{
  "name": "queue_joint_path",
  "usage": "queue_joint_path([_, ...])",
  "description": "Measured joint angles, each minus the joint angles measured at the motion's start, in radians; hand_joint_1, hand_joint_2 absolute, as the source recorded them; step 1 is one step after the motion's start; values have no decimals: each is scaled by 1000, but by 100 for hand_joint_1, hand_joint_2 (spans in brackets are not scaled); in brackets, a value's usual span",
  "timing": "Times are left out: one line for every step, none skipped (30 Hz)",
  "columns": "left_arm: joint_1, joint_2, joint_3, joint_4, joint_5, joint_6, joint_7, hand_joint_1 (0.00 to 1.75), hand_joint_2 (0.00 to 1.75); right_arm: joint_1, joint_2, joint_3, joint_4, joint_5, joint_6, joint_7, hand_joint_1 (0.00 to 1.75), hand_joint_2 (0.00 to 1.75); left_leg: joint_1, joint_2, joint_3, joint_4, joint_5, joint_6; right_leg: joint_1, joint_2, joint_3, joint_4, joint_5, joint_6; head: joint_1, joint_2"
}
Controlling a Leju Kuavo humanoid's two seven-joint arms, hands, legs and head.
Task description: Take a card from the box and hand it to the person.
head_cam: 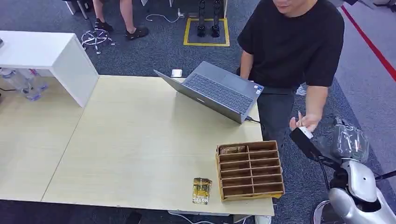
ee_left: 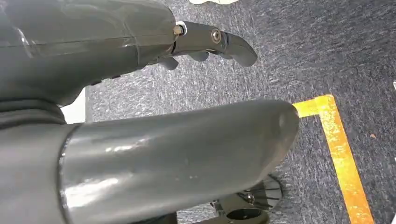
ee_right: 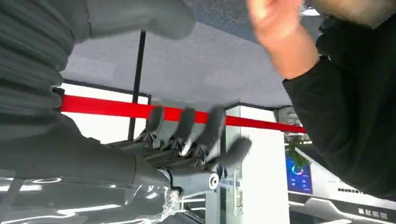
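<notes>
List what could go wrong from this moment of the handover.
1. The right hand is raised off the table's edge close to the person's hand; if a card is passing between them, which the blur hides, it could drop to the carpet.
2. Lowering the right arm could knock the box, which sits at the table's corner.
3. The loose card lies near the front edge and could be swept off.
</notes>
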Motion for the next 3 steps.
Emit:
queue_joint_path([0,0,0,0,0,0,0,0,0,2,0,0,0,0,0,0,0,175,0,0,0,0,0,0,0,0,0,0,0,0,0,0])
queue_joint_path([0,0,0,0,0,0,0,0,0,3,0,0,0,1,1,2,0,175,0,0,0,0,0,0,0,0,0,0,0,0,0,0])
queue_joint_path([0,0,0,0,0,0,0,0,0,4,1,0,0,1,1,3,0,175,0,0,0,0,0,0,0,0,0,0,0,0,0,0])
